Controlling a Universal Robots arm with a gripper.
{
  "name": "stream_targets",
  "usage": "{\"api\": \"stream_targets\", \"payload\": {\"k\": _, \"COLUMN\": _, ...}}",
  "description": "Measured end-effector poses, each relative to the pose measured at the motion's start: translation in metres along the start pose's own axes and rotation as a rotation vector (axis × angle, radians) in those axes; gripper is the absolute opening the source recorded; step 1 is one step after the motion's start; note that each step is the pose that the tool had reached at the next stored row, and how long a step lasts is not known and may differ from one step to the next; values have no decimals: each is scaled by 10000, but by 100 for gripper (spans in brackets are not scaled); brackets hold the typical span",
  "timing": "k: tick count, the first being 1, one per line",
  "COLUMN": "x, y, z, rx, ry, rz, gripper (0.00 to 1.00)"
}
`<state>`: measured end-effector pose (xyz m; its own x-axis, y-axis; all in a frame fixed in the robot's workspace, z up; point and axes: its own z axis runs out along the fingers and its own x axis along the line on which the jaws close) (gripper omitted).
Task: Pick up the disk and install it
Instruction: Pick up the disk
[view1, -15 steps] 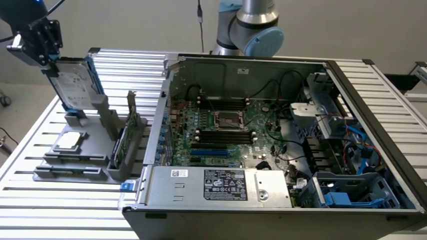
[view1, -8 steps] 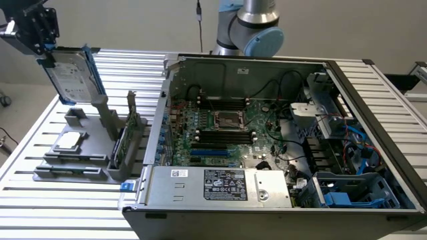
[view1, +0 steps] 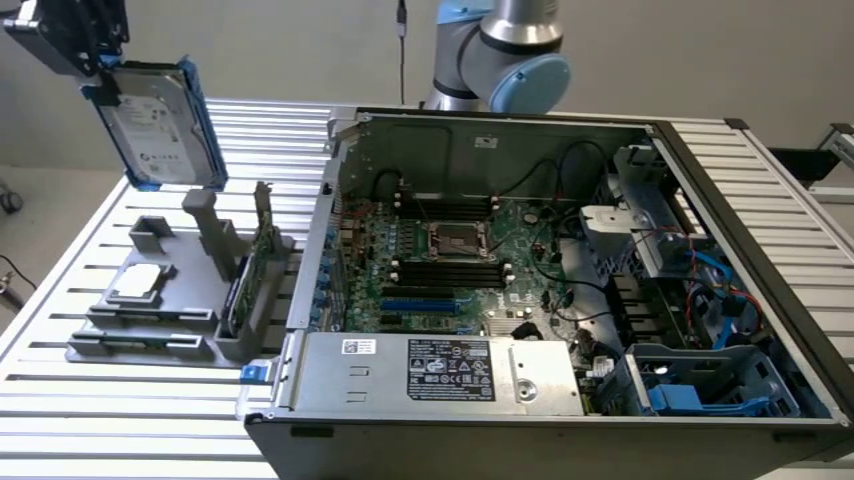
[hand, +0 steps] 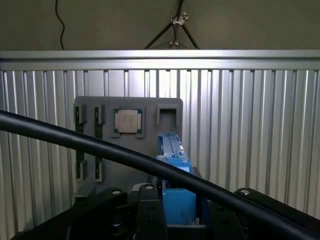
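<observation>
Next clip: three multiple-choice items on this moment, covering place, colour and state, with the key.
1. Where is the disk?
A. in the air above the grey tray
B. inside the computer case
C. flat on the table

2. What colour is its frame?
A. red
B. blue
C. yellow

3. The claw is:
A. open and empty
B. shut on the chip
C. shut on the disk

Key: 1 A, it hangs clear over the tray; 2 B, blue plastic edges it; 3 C, the claw alone holds it up.

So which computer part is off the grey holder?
The silver-grey metal hard drive in its blue bracket: the gripper holds it aloft; the square silver chip and upright green card sit in the holder.
</observation>
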<state>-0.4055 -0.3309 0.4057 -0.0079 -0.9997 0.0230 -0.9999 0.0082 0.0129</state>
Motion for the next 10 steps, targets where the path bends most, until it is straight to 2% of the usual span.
{"api": "stream_targets", "payload": {"k": 10, "x": 45, "y": -451, "z": -462, "rx": -105, "ry": 1, "rz": -1, "gripper": 33}}
